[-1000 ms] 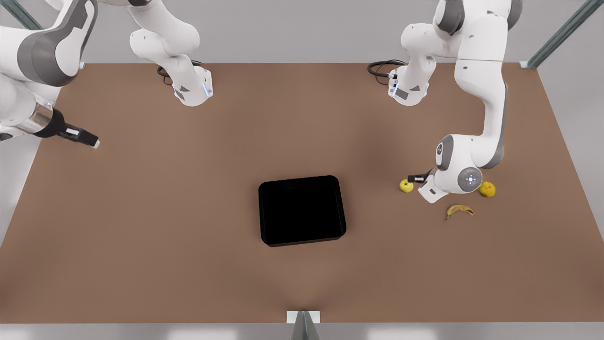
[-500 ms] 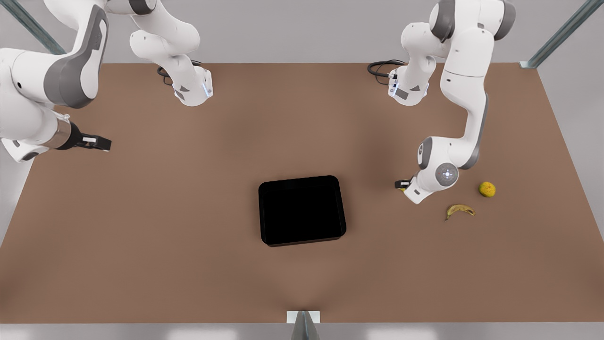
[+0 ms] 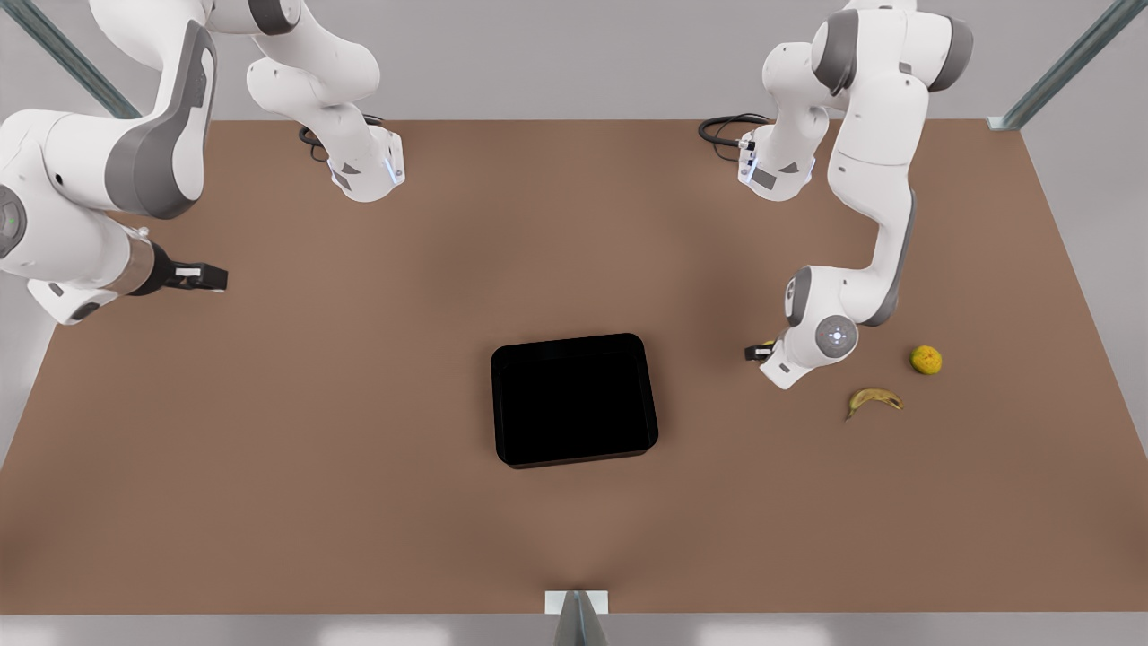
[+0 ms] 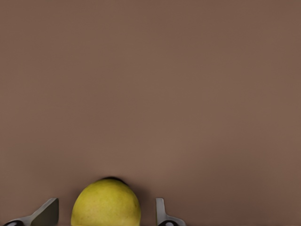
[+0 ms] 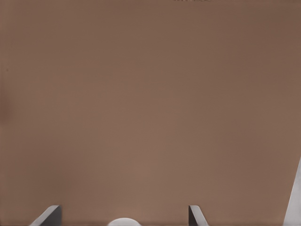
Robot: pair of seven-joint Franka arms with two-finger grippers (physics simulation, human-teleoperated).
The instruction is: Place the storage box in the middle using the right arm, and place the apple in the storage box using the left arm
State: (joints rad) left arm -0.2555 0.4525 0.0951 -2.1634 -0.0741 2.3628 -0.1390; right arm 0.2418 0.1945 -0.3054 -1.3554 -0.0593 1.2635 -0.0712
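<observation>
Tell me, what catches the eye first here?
The glossy black storage box sits mid-table. At the front view's right, the left gripper straddles the yellow-green apple, fingers open either side, near a banana and an orange fruit. The right gripper waits, open, at the front view's left.

Illumination: bright, even and diffuse across the brown surface (image 3: 359, 449).
Shadows: soft and faint; a broad darker band runs down the surface's middle, and a small dark patch sits under the apple (image 4: 106, 205).
Glare: pale reflections along the near edge in the front view.
Storage box (image 3: 574, 399): uniformly black, its interior detail lost.
Focus: wrist views sharp, without visible edge distortion.
</observation>
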